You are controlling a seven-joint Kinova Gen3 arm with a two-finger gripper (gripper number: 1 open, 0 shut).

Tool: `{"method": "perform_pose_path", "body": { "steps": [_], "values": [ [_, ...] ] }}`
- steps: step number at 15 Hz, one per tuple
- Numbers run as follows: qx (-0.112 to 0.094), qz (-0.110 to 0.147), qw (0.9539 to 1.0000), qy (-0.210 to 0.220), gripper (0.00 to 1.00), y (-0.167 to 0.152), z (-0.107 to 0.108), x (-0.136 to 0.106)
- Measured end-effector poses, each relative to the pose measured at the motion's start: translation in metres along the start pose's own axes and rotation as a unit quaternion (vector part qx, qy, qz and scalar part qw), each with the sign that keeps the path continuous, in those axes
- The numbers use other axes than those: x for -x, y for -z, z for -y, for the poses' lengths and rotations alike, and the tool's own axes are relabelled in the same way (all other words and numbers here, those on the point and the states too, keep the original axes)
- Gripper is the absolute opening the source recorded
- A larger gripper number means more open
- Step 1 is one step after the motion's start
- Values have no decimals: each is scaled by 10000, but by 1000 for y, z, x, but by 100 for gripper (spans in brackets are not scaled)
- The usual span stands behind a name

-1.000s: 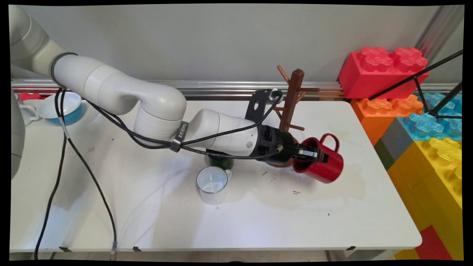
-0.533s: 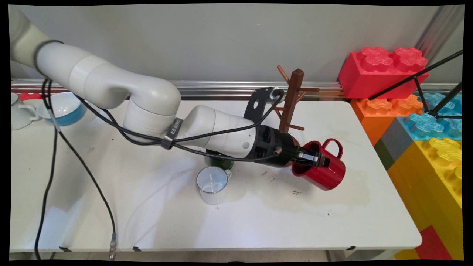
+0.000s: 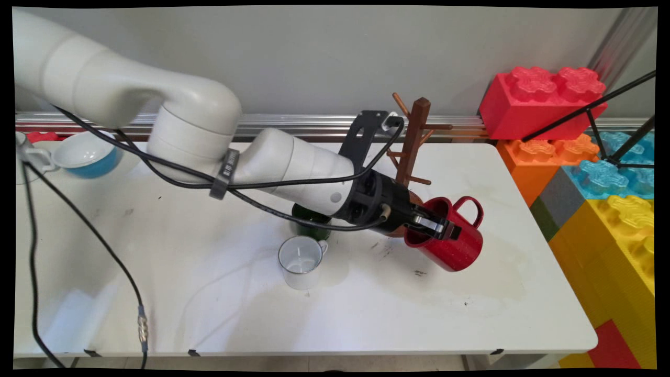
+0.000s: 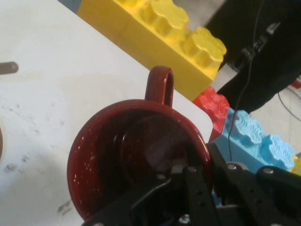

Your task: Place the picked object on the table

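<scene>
My gripper (image 3: 442,229) is shut on the rim of a red mug (image 3: 456,241), one finger inside and one outside the wall. The mug hangs tilted above the table's right half, mouth toward the arm, handle (image 3: 468,205) pointing up and back. In the hand view the red mug (image 4: 117,160) fills the middle with its handle (image 4: 159,84) at the top, and the gripper (image 4: 200,165) clamps the rim at the lower right. A brown wooden mug tree (image 3: 413,144) stands just behind the gripper.
A white mug (image 3: 301,262) stands upright at the table's middle, a dark green cup (image 3: 309,222) behind it, partly under the arm. A blue bowl (image 3: 86,152) and a white cup (image 3: 23,157) sit far left. Big toy bricks (image 3: 602,173) are stacked past the right edge.
The arm has risen and drawn back slightly to the left, carrying the red mug a little that way. The mug has stayed at about the same height and tilt.
</scene>
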Motion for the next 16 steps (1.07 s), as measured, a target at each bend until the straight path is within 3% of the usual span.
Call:
{"method": "perform_pose_path", "body": {
  "steps": [9, 10, 11, 12, 16],
  "values": [
    [-245, 275, 9986, -372, 0, 11, -14, 7],
    [-503, 325, 9973, -414, 0, 12, -9, 9],
    [-924, 369, 9938, -506, 0, 14, 0, 10],
    [-1153, 386, 9913, -513, 0, 16, 5, 10],
    [-942, 606, 9927, -447, 0, 17, -3, 4]
  ]
}}
